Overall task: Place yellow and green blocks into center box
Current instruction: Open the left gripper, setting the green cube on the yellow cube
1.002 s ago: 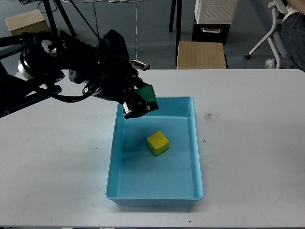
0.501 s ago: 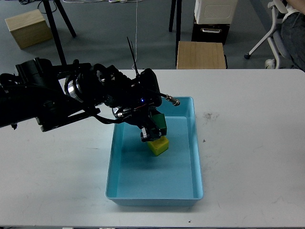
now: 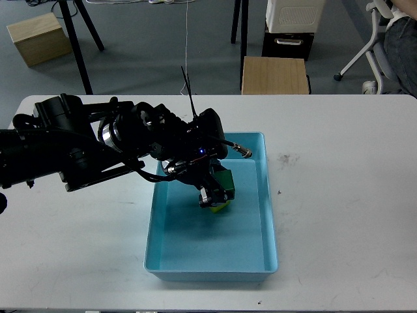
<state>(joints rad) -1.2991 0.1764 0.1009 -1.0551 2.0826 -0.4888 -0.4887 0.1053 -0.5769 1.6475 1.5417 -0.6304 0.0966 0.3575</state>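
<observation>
The light blue tray (image 3: 270,215) lies in the middle of the white table. My left gripper (image 3: 214,190) reaches down into it from the left and is shut on the dark green block (image 3: 223,180). The green block sits low over the yellow block (image 3: 219,207), which rests on the tray floor and shows only as a small strip under the gripper. I cannot tell whether the two blocks touch. My right gripper is not in view.
The white table (image 3: 345,195) extends to both sides of the tray. Behind the table stand a tan wooden box (image 3: 273,75), another tan box (image 3: 38,37) at far left, a black stand and a chair.
My left gripper carried the green block from the tray's far left rim rightwards and down into the tray, until it is low over the yellow block.
</observation>
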